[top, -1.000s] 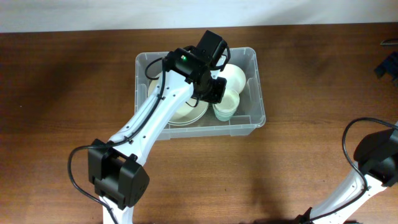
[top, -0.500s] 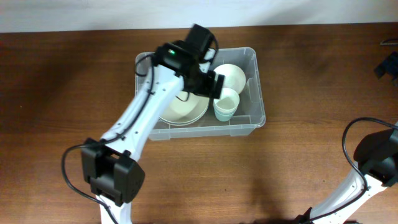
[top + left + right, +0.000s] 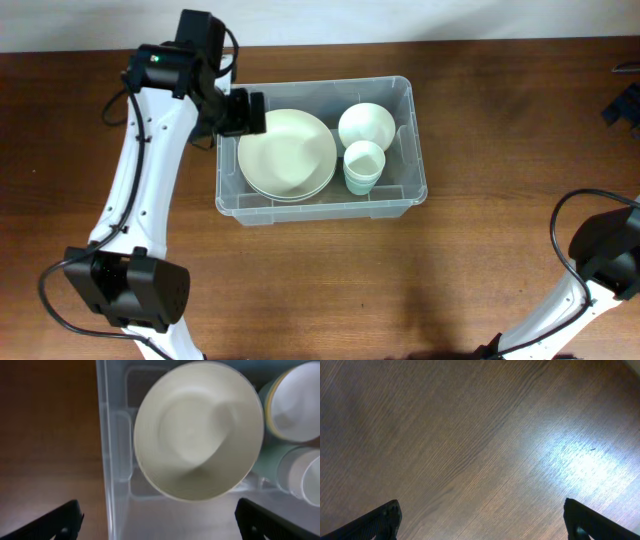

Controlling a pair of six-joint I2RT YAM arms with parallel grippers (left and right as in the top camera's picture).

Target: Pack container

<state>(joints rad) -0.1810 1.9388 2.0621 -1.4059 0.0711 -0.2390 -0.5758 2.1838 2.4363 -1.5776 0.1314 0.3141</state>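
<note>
The container (image 3: 413,150) is a clear rectangular bin at the table's middle. It holds a stack of cream plates (image 3: 288,152) on the left, a white bowl (image 3: 366,124) at the back right and nested pale green cups (image 3: 364,166) in front of the bowl. My left gripper (image 3: 250,112) hovers open over the container's left wall, nothing between its fingers. In the left wrist view the plates (image 3: 200,430) fill the middle, the container wall (image 3: 107,460) runs down the left, and the left gripper (image 3: 162,522) spans it. My right gripper (image 3: 482,521) is open above bare wood.
The brown wooden table (image 3: 500,250) surrounds the bin. The right arm's dark body (image 3: 605,255) stands at the lower right corner. A dark object (image 3: 625,100) sits at the right edge. The left arm (image 3: 140,200) stretches along the table's left side.
The left gripper opened and let go of the cup, which now stands in front of the bowl. The left arm then swung left, from above the cups to the container's left wall.
</note>
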